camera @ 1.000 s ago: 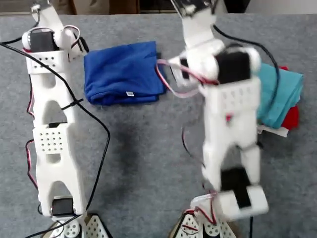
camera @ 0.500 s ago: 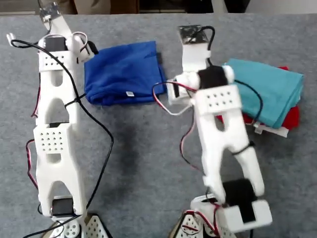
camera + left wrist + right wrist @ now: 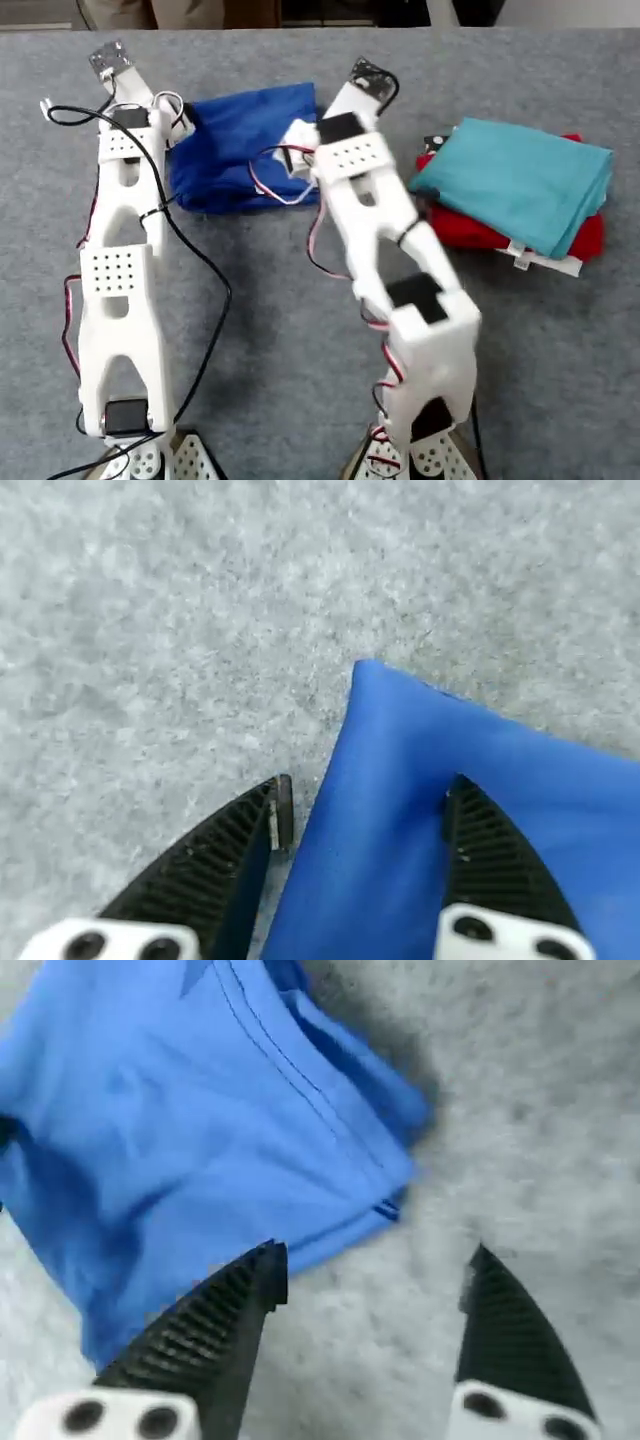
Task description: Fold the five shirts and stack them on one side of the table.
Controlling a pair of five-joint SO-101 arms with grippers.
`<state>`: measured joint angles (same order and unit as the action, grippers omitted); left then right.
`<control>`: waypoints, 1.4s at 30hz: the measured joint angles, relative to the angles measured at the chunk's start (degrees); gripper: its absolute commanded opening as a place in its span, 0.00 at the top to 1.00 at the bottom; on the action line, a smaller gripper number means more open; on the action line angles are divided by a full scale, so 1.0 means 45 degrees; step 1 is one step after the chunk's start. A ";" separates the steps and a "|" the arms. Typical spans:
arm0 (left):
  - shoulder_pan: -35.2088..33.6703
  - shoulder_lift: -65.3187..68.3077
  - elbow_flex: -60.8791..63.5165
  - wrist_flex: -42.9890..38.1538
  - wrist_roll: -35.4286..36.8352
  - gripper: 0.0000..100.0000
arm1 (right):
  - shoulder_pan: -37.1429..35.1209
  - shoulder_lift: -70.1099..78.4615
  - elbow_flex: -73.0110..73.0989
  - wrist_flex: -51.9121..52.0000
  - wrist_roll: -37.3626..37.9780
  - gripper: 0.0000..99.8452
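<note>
**Left claw (image 3: 369, 780) and right claw (image 3: 377, 1249), both spread wide at the blue shirt (image 3: 420, 820)**

Left wrist view: my left claw is wide open and holding nothing. One finger (image 3: 230, 840) is over the grey table (image 3: 150, 630), just beside the shirt's edge. The other finger (image 3: 490, 850) is over the blue cloth. A folded corner of the shirt lies between them. I cannot tell whether either finger touches it.

Right wrist view: my right claw is also wide open and holding nothing. One finger (image 3: 215, 1315) is over the shirt's stitched, layered edge and the other (image 3: 505, 1320) is over bare grey table.

High view: the blue shirt lies folded at about 11 o'clock on the table. My left arm (image 3: 118, 300) ends at the shirt's 9 o'clock side and my right arm (image 3: 385, 230) at its 3 o'clock side. A stack sits at about 2 o'clock, well apart from the blue shirt. It has a teal shirt (image 3: 520, 175) on top, a red shirt (image 3: 462, 228) under it, and a white edge (image 3: 550, 263) showing at the bottom.
</note>
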<state>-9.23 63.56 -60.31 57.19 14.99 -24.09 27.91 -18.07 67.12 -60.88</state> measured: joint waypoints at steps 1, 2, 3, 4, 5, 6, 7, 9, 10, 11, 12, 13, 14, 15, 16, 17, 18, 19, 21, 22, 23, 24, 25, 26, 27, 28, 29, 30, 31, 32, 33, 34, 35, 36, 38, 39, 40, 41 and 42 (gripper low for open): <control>0.0000 0.0098 -0.0274 0.0117 0.0000 0.75 | 0.0000 0.0527 -0.0527 0.0000 -0.0293 0.70; 0.0000 0.0156 -0.0527 0.0254 0.0000 0.75 | 0.0000 0.1035 -0.1016 0.0000 -0.0547 0.70; 0.0000 0.0234 -0.0723 0.0352 0.0000 0.75 | 0.0000 0.1524 -0.1504 0.0000 -0.0762 0.70; 0.0000 0.0332 -0.0899 0.0410 0.0000 0.75 | 0.0020 0.2032 -0.1993 0.0000 -0.0938 0.70; 0.0000 0.0469 -0.0996 0.0430 0.0000 0.75 | 0.0020 0.2520 -0.2481 0.0000 -0.1094 0.70; 0.0000 0.0547 -0.1035 0.0430 0.0000 0.75 | 0.0020 0.2989 -0.2911 0.0000 -0.1250 0.70; 0.0000 0.0645 -0.1035 0.0469 0.0020 0.75 | 0.0020 0.3419 -0.3341 0.0000 -0.1407 0.70; 0.0000 0.0703 -0.1055 0.0488 0.0020 0.75 | 0.0000 0.4200 -0.4142 0.0000 -0.1661 0.70; 0.0000 0.0703 -0.1055 0.0488 0.0020 0.75 | 0.0000 0.4493 -0.4493 0.0000 -0.1778 0.70; 0.0000 0.0703 -0.1055 0.0488 0.0020 0.75 | 0.0000 0.4786 -0.4825 0.0000 -0.1895 0.70; 0.0000 0.0703 -0.1055 0.0488 0.0020 0.75 | 0.0000 0.5021 -0.5177 0.0039 -0.1973 0.70; 0.0000 0.0703 -0.1055 0.0508 0.0020 0.75 | 0.0000 0.5197 -0.5529 0.0117 -0.2051 0.70; 0.0000 0.0703 -0.1055 0.0508 0.0020 0.75 | -0.0020 0.5372 -0.5880 0.0195 -0.2129 0.70; 0.0000 0.0703 -0.1055 0.0508 0.0020 0.75 | -0.0039 0.5529 -0.6193 0.0234 -0.2188 0.70; 0.0000 0.0703 -0.1055 0.0508 0.0020 0.75 | -0.0059 0.5685 -0.6466 0.0313 -0.2208 0.70; 0.0000 0.0703 -0.1055 0.0508 0.0020 0.75 | -0.0098 0.5822 -0.6720 0.0430 -0.2247 0.70; 0.0000 0.0703 -0.1055 0.0508 0.0020 0.75 | -0.0137 0.5919 -0.6974 0.0567 -0.2247 0.70; 0.0000 0.0703 -0.1055 0.0508 0.0020 0.75 | -0.0195 0.5978 -0.7228 0.0801 -0.2247 0.70; 0.0000 0.0703 -0.1055 0.0508 0.0020 0.75 | -0.0274 0.5998 -0.7736 0.1465 -0.2247 0.70; 0.0000 0.0703 -0.1055 0.0508 0.0020 0.75 | -0.0274 0.5998 -0.7990 0.1817 -0.2247 0.70; 0.0000 0.0703 -0.1055 0.0508 0.0020 0.75 | -0.0274 0.5998 -0.8264 0.2227 -0.2247 0.70; 0.0000 0.0703 -0.1055 0.0508 0.0020 0.75 | -0.0293 0.5998 -0.8479 0.2598 -0.2247 0.70; 0.0000 0.0703 -0.1055 0.0508 0.0020 0.75 | -0.0293 0.5998 -0.8694 0.2969 -0.2247 0.70; 0.0000 0.0703 -0.1055 0.0508 0.0020 0.75 | -0.0293 0.5998 -0.8889 0.3380 -0.2227 0.70; 0.0000 0.0703 -0.1055 0.0508 0.0020 0.75 | -0.0293 0.5998 -0.9123 0.3751 -0.2129 0.70; 0.0000 0.0703 -0.1055 0.0508 0.0020 0.75 | -0.0293 0.5998 -0.9319 0.4044 -0.2012 0.70; 0.0000 0.0703 -0.1055 0.0508 0.0020 0.75 | -0.0293 0.5998 -0.9514 0.4376 -0.1934 0.70; 0.0000 0.0703 -0.1055 0.0508 0.0020 0.75 | -0.0293 0.5998 -0.9651 0.4650 -0.1895 0.70; 0.0000 0.0703 -0.1055 0.0508 0.0020 0.75 | -0.0293 0.5998 -0.9670 0.4845 -0.1856 0.70; 0.0000 0.0703 -0.1055 0.0508 0.0020 0.75 | -0.0254 0.5998 -0.9670 0.4943 -0.1817 0.70; 0.0000 0.0703 -0.1055 0.0508 0.0020 0.75 | -0.0234 0.6095 -0.9670 0.4962 -0.1817 0.70; 0.0000 0.0703 -0.1055 0.0508 0.0020 0.75 | -0.0234 0.6212 -0.9670 0.4962 -0.1817 0.70; 0.0000 0.0703 -0.1055 0.0508 0.0020 0.75 | -0.0234 0.6369 -0.9670 0.4943 -0.1817 0.70; 0.0000 0.0703 -0.1055 0.0508 0.0020 0.75 | -0.0234 0.6603 -0.9670 0.4806 -0.1817 0.70; 0.0000 0.0703 -0.1055 0.0508 0.0020 0.75 | -0.0234 0.7092 -0.9670 0.4376 -0.1817 0.70; 0.0000 0.0703 -0.1055 0.0508 0.0020 0.75 | -0.0234 0.7346 -0.9670 0.4181 -0.1817 0.70; 0.0000 0.0703 -0.1055 0.0508 0.0020 0.75 | -0.0234 0.7560 -0.9670 0.3966 -0.1817 0.70; 0.0000 0.0703 -0.1055 0.0508 0.0020 0.75 | -0.0234 0.7775 -0.9670 0.3790 -0.1817 0.70; 0.0000 0.0703 -0.1055 0.0508 0.0020 0.75 | -0.0234 0.7971 -0.9690 0.3634 -0.1817 0.70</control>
<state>-9.23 66.73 -65.05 59.47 15.08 -25.14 63.78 -61.67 83.47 -69.05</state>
